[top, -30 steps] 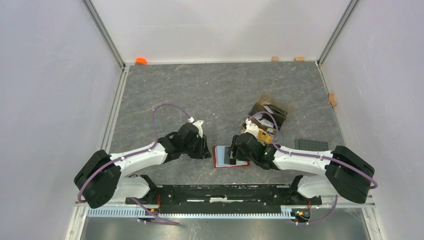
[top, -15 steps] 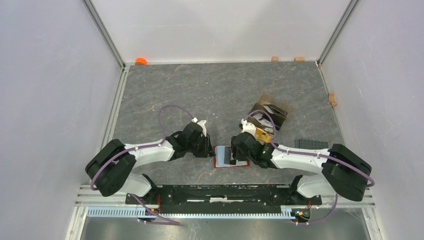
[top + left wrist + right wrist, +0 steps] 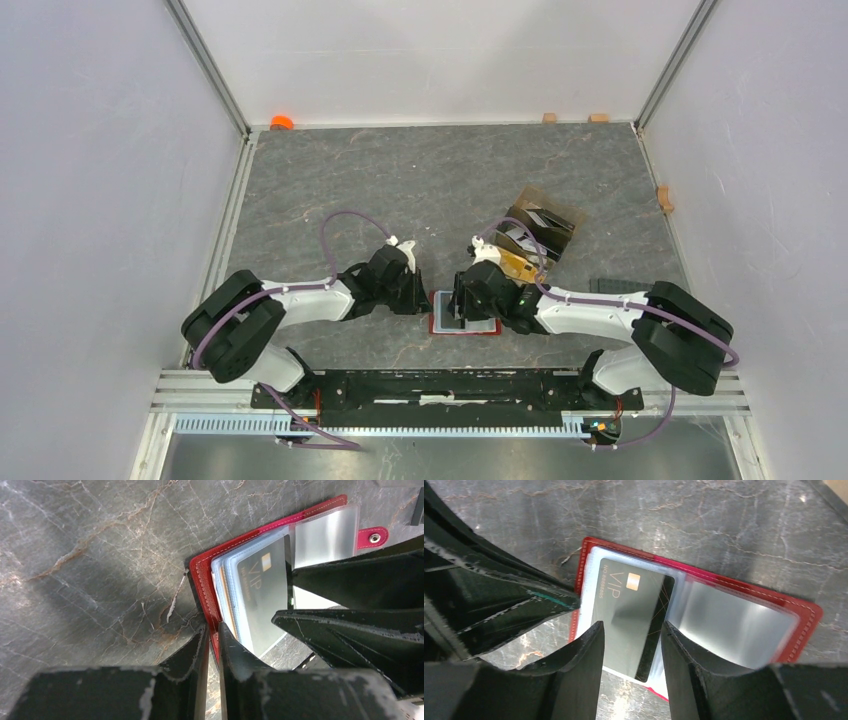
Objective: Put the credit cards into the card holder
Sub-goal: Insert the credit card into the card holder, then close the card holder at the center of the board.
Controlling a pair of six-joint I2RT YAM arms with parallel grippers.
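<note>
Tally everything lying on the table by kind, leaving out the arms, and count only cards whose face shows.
red card holder: 1
dark card: 1
tan blocks: 3
orange piece: 1
brown box: 1 (contents unclear, not counted)
dark ridged pad: 1
Total: 8

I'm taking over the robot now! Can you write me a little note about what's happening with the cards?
Left gripper: pinched on the red card holder's edge, steadying it open.
Right gripper: open, straddling the dark card, not gripping it.
Cards: the dark card lies on the holder's left page. The edges of the orange card and the light blue card peek out beneath it.
Done: all three cards are at the holder.
Left: I can't tell if the dark card is fully in its sleeve. Probably push it home, then let go.
</note>
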